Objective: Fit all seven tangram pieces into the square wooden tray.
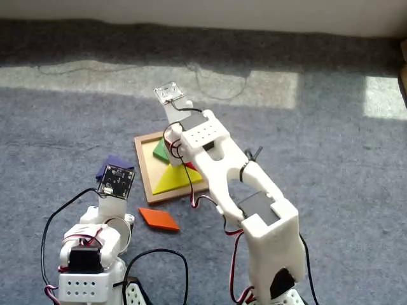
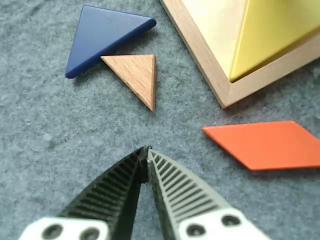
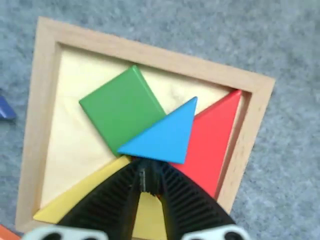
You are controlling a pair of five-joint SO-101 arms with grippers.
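**Hovering over a half-filled tray: four pieces in, three on the carpet**

Both arms stand on a grey carpet point(image 1: 331, 159), with the square wooden tray point(image 3: 150, 50) lying ahead of them, away from the carpet's edges. The right arm point(image 1: 222, 171) stretches over the tray. Its tool point(image 3: 145, 165) is clenched with nothing visibly gripped, and its tips sit above the spot where the light blue triangle point(image 3: 165, 137) meets the yellow triangle point(image 3: 65, 205).

Inside the tray, the green square point(image 3: 122, 110) lies turned cornerwise to the walls. One of its sides touches the light blue triangle. The red triangle point(image 3: 212, 142) lies along one wall and touches the light blue triangle's other side. The yellow triangle fills the part of the tray nearest the arm bases, its long side along that wall. Bare wood shows between the green square and the two walls closest to it.

The left arm point(image 1: 95, 248) stays short of the tray. Its tool point(image 2: 146, 151) is clenched and empty, pointing down at bare carpet. The orange parallelogram point(image 2: 265, 145) lies flat on the carpet just outside the tray's wall nearest the arm bases. On the left arm's side of the tray, a dark blue triangle point(image 2: 102, 35) and a smaller plain wood triangle point(image 2: 135, 75) lie flat, touching at just one corner and near the tray's corner.
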